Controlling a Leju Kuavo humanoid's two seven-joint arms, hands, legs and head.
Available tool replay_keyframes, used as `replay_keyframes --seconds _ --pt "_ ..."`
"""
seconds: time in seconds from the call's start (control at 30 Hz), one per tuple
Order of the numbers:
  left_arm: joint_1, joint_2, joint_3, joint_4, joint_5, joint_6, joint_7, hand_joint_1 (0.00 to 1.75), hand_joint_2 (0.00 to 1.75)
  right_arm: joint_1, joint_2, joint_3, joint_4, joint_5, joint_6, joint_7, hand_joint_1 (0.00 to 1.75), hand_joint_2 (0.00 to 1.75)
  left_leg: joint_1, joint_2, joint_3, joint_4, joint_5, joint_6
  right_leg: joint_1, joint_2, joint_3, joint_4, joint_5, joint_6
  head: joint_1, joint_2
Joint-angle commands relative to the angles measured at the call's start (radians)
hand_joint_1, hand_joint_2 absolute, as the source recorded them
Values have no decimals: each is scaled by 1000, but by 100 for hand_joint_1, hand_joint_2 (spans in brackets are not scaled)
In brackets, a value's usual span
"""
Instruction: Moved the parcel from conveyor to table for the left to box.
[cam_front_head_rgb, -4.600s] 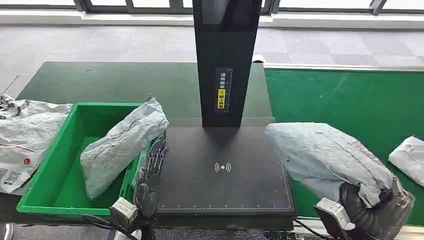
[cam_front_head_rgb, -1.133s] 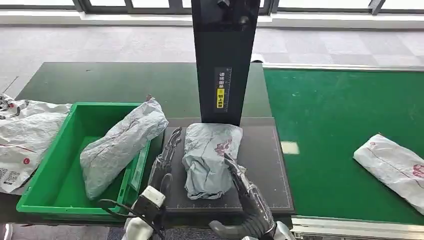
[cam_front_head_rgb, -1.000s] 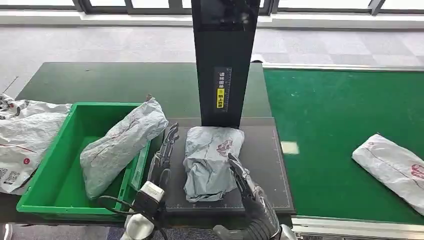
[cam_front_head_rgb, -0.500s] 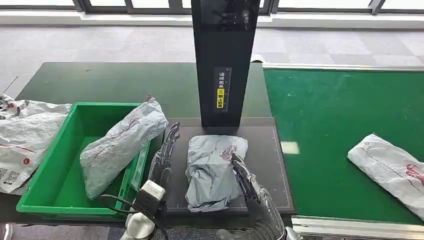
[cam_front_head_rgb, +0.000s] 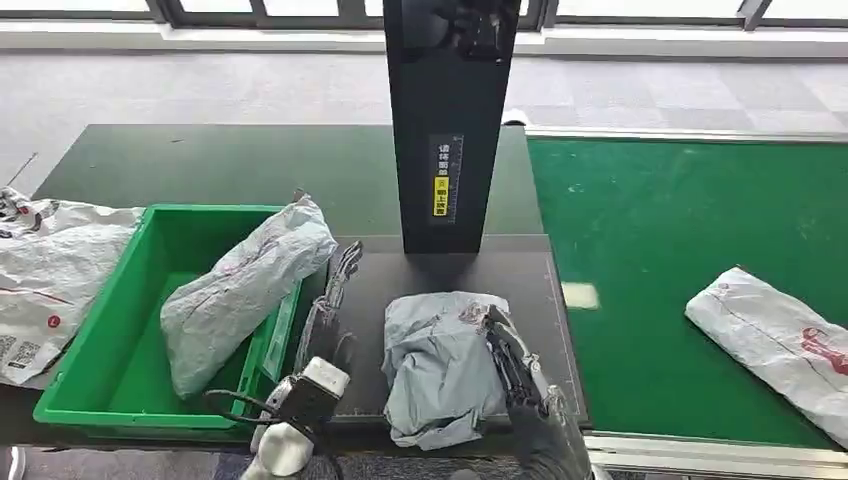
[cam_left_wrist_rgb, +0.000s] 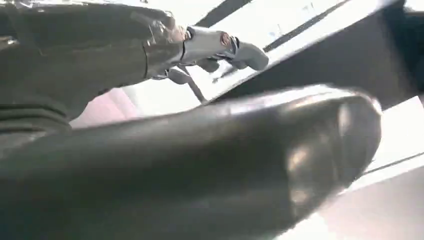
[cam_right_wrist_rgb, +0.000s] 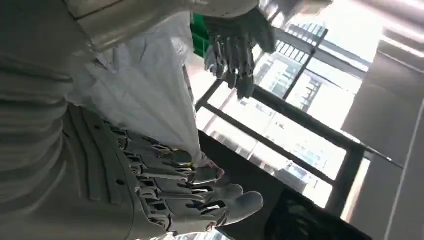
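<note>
I count four parcels: one parcel (cam_front_head_rgb: 440, 362) on black table (cam_front_head_rgb: 545, 290), right hand (cam_front_head_rgb: 515, 370) flat against its right side, fingers apart; one in green bin (cam_front_head_rgb: 120, 360); one on conveyor (cam_front_head_rgb: 660, 210); one far left. Left hand (cam_front_head_rgb: 330, 300) beside bin, fingers straight, holding nothing.

Left hand (cam_front_head_rgb: 330, 300): extended forward from the lower edge of the head view, fingers straight and close together, edge-on, holding nothing. The left wrist view shows the thick thumb (cam_left_wrist_rgb: 210, 165) close to the lens, blurred.

Right hand (cam_front_head_rgb: 515, 365): extended forward, fingers (cam_right_wrist_rgb: 200, 192) straight and slightly spread, laid flat against the side of the parcel (cam_front_head_rgb: 440, 365), not closed around it.
</note>
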Motion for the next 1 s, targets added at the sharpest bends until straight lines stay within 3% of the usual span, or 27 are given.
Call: replay_keyframes --seconds 0.03,0.17,0.43,1.0 --pt "-63 44 -57 154 -125 38 57 0 0 -52 -10 -179 316 427 -106 441 0 175 1 1 5 -4 1 0 2 0 6 -6 2 0 0 0" --pt "-101 50 -45 212 -82 4 49 0 0 -16 -1 -162 279 516 -65 465 0 175 0 -2 3 -3 2 0 0 -3 3 -3 1 0 0 0" --pt "-81 50 -32 214 -61 -1 39 0 0 -69 4 -144 313 524 -53 472 0 175 1 5 4 -4 1 -1 1 2 3 -4 3 -1 0 0" --pt "-46 56 -24 161 -78 -11 62 0 0 -92 -27 -107 288 548 -62 472 0 175 0 3 2 -1 0 0 0 1 1 -1 1 -1 0 0"
